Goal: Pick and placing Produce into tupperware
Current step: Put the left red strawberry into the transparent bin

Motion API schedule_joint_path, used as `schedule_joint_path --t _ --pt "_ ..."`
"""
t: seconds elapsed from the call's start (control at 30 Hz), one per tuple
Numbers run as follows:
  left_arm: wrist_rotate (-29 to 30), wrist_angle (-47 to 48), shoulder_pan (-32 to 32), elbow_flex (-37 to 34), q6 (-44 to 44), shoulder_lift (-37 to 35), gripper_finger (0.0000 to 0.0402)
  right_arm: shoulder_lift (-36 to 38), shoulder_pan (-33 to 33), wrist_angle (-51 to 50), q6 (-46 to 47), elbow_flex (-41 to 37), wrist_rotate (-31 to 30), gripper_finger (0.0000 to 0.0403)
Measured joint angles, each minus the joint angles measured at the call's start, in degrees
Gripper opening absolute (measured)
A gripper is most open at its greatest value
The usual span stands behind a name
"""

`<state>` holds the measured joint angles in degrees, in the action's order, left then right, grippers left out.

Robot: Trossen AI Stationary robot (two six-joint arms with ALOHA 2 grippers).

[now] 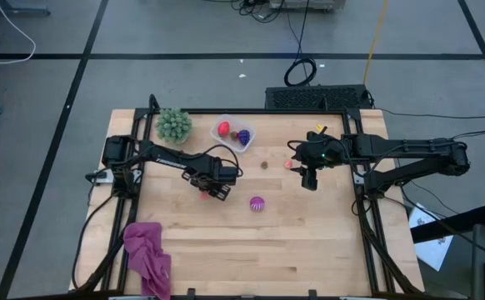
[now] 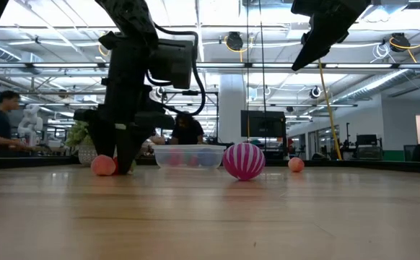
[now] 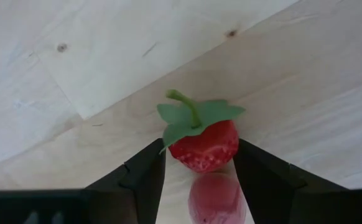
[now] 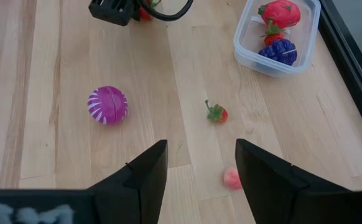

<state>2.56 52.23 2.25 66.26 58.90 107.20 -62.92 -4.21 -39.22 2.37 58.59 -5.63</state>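
Note:
A red toy strawberry (image 3: 204,146) with a green leafy top stands on the table between the fingers of my left gripper (image 3: 199,144), which reaches down at the table's middle left (image 1: 212,190). The clear tub (image 1: 247,127) near the far edge holds a red, a small red and a blue-purple piece. A magenta-striped ball (image 1: 257,202), a small red piece with a green stem (image 4: 217,113) and a pink piece (image 4: 232,178) lie loose on the wood. My right gripper (image 4: 201,146) hovers open above the pink piece, right of centre (image 1: 309,181). My left gripper has the strawberry's red body (image 3: 231,146) between its two open fingers, one on each side. The fingers come from above, pointing down. The strawberry's underside is on the table, seen low in the low view (image 2: 103,165), with its leafy top pointing up toward the gripper.
A green bushy plant (image 1: 174,125) stands left of the tub. A magenta cloth (image 1: 148,254) lies at the near left corner. Black frame rails run along the table's left and right edges. Bare wood fills the near half. People sit in the room behind.

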Motion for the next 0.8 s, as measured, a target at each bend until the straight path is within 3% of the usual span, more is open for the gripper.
schedule_joint_path --t 0.8 --pt "0.50 -1.51 2.00 -0.07 -3.48 0.01 0.0207 0.00 -0.02 0.90 0.00 0.00 0.00 0.0180"
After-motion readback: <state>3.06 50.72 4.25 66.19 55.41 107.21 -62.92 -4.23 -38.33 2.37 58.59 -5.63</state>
